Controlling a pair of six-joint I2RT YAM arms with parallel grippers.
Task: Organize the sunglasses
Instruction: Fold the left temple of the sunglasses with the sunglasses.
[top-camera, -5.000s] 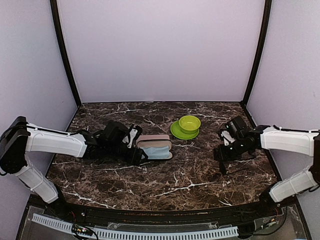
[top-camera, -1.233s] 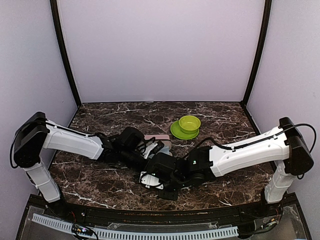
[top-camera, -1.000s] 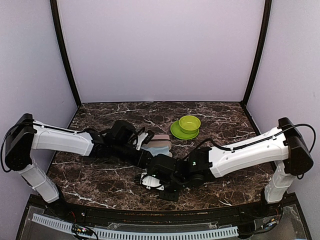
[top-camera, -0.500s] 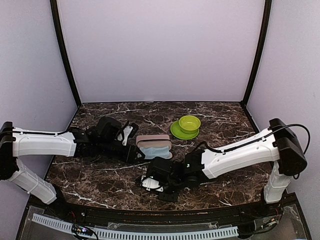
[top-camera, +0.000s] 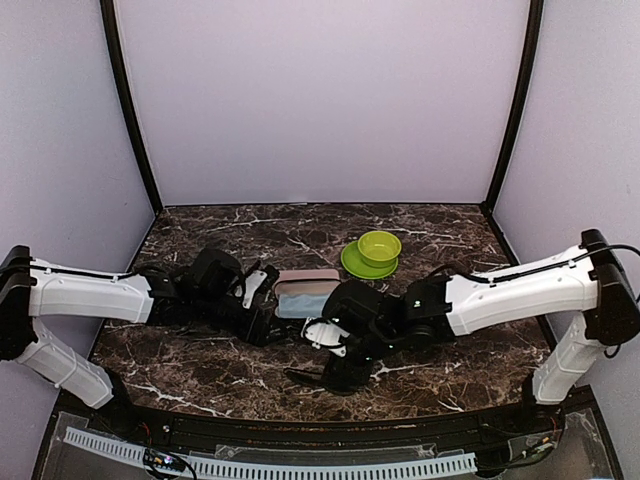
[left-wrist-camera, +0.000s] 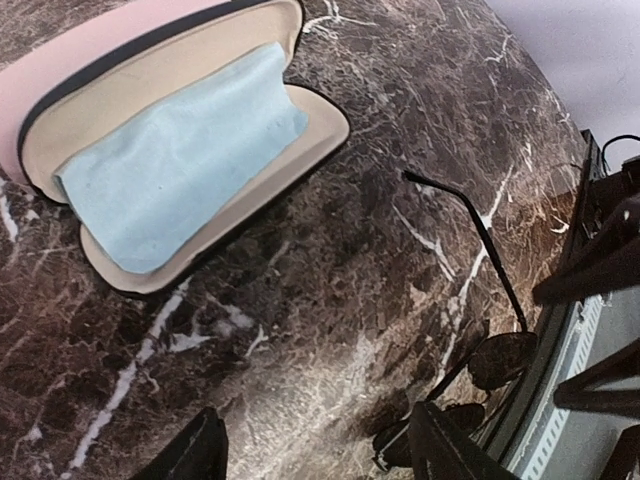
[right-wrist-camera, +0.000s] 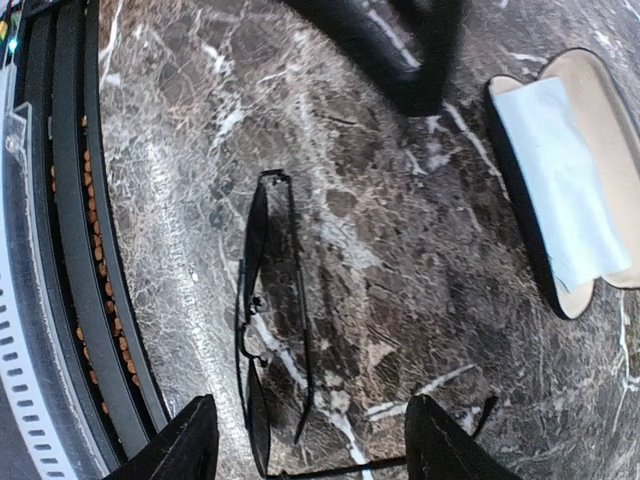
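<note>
Black thin-wire sunglasses (right-wrist-camera: 256, 245) are lying on the dark marble table (top-camera: 200, 350), close to its near edge and about in the middle between left and right. At least one temple is opened out from the lenses. They are resting on the stone and nothing is gripping them.

The right gripper (right-wrist-camera: 310, 445) is hanging over these sunglasses. Its two fingers (right-wrist-camera: 180, 445) are standing wide apart, so the pincer is open and is holding nothing. Whether a finger is touching the wire, I cannot tell.

The left gripper (left-wrist-camera: 315, 455) is reaching in from the left side. Its pincer is also open, with table and an edge of the sunglasses showing between the fingers. It is pointing toward the right, just beside the left end of a pink case (top-camera: 305, 275).

This case is lying open on the table, a little farther from the near edge than the sunglasses and apart from them. A light blue cloth (left-wrist-camera: 180, 170) is lying inside it, on the beige lining.

A green bowl (top-camera: 380, 245) is sitting on a green plate (top-camera: 352, 265), to the right of the case and farther back.
</note>
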